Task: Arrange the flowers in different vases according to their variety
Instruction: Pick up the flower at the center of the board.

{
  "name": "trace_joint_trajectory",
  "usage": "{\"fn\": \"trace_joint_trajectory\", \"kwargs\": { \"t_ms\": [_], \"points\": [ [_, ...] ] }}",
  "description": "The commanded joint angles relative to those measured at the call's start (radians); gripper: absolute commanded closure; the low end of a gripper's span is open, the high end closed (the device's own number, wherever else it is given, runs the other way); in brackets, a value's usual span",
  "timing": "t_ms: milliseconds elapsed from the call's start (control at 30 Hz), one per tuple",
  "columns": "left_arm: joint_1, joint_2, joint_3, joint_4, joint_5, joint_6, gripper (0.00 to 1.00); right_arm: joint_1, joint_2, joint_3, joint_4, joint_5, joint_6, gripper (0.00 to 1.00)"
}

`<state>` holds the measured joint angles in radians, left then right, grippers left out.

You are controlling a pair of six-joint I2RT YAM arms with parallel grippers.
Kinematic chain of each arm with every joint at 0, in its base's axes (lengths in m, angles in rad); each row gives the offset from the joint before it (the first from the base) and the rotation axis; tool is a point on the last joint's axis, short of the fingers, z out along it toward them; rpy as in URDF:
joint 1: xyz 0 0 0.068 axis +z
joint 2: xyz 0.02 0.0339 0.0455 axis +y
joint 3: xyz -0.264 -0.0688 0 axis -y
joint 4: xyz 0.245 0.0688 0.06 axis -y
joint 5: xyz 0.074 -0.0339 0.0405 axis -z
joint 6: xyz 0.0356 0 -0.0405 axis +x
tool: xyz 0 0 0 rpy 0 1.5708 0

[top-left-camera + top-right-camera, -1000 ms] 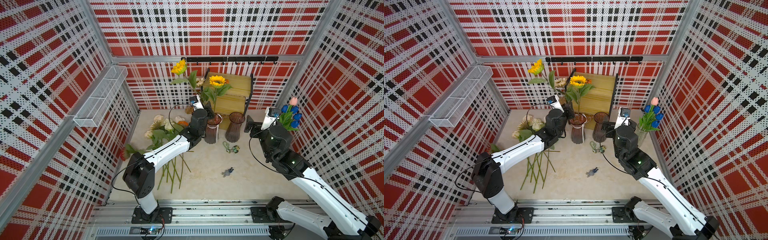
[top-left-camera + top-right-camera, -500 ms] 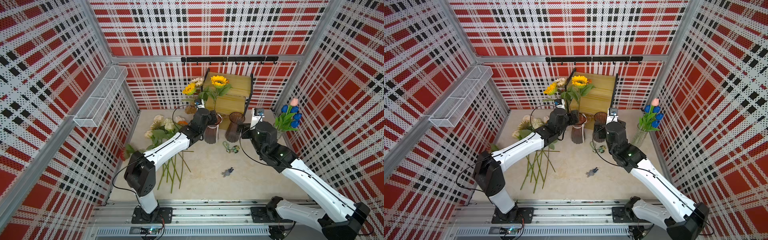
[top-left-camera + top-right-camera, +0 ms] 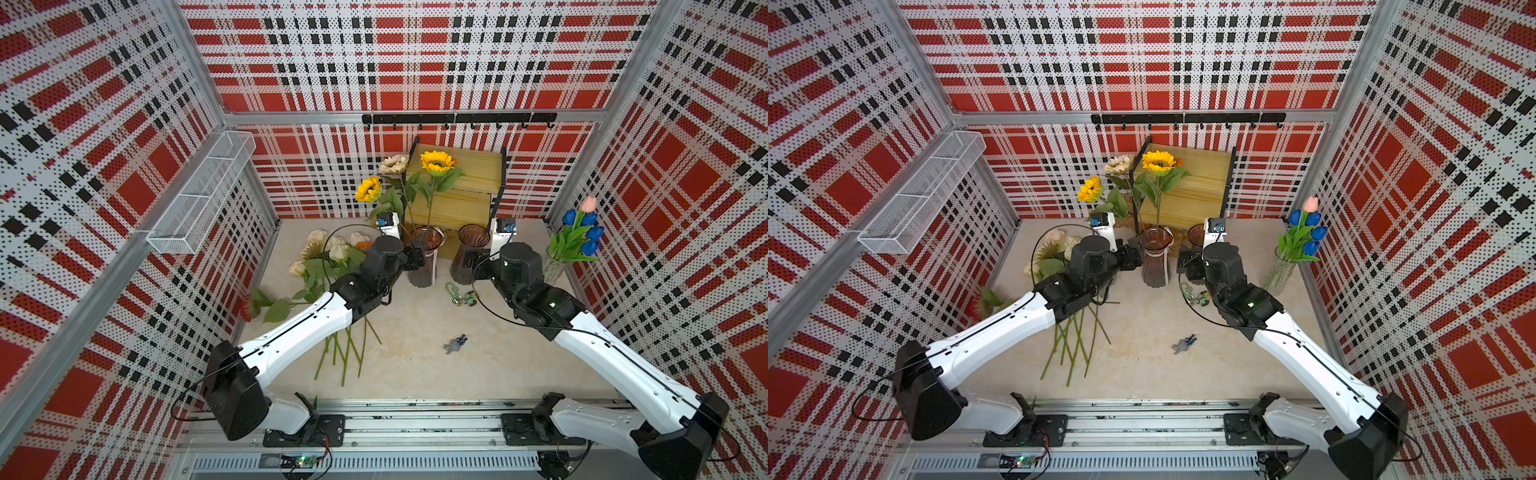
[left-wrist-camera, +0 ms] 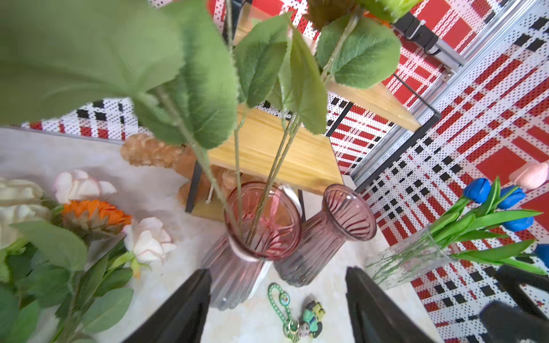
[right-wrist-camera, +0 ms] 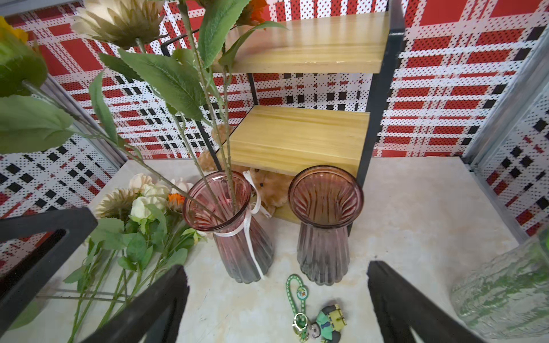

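Observation:
The pinkish vase (image 3: 424, 266) (image 5: 243, 252) holds sunflowers: two yellow (image 3: 368, 190) (image 3: 436, 161), one cream and one orange (image 3: 394, 164). My left gripper (image 3: 415, 261) (image 4: 277, 297) stands open right beside this vase, touching no stem. The brownish-purple vase (image 3: 469, 257) (image 5: 323, 252) is empty, and my right gripper (image 3: 474, 266) (image 5: 276, 297) hangs open just in front of it. Blue tulips and one pink (image 3: 582, 230) stand in the clear cylinder (image 3: 552, 270). Cream roses (image 3: 338, 251) and more sunflowers, orange (image 4: 95, 212) and red (image 3: 249, 309), lie in a heap on the table at the left.
A wooden two-tier shelf (image 3: 469, 183) stands behind the vases, with a plush toy (image 5: 271, 185) under it. A green keychain (image 3: 459, 293) lies in front of the vases and a small dark trinket (image 3: 455, 344) nearer the front. A wire basket (image 3: 199, 195) hangs on the left wall.
The yellow sunflower my left gripper held high now stands in the pinkish vase; that gripper has opened and dropped beside it. My right arm swung from the tulips toward the brownish-purple vase.

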<state>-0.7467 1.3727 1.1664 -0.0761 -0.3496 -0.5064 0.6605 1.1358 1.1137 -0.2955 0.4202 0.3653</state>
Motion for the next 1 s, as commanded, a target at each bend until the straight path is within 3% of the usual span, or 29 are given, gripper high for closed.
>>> {"fn": "trace_joint_trajectory", "kwargs": {
  "t_ms": [0,167,367,733,800,967],
  "points": [
    [-0.003,-0.109,-0.090,-0.005,-0.039,0.022,0.23,0.062,0.020,-0.012,-0.009,-0.031,0.033,0.00],
    [-0.008,-0.306,-0.222,-0.039,-0.088,0.030,0.23,0.168,0.076,-0.030,-0.011,-0.054,0.097,0.00],
    [0.046,-0.469,-0.279,-0.245,-0.191,-0.048,0.24,0.255,0.166,-0.054,0.025,-0.099,0.232,0.00],
    [0.479,-0.558,-0.417,-0.381,0.160,-0.145,0.27,0.269,0.508,0.092,0.083,-0.286,0.364,0.07],
    [0.563,-0.540,-0.434,-0.387,0.233,-0.148,0.29,0.269,0.563,0.090,0.165,-0.333,0.388,0.13],
    [0.699,-0.495,-0.468,-0.391,0.365,-0.170,0.35,0.269,0.767,0.301,0.074,-0.422,0.399,0.27]
  ]
}}
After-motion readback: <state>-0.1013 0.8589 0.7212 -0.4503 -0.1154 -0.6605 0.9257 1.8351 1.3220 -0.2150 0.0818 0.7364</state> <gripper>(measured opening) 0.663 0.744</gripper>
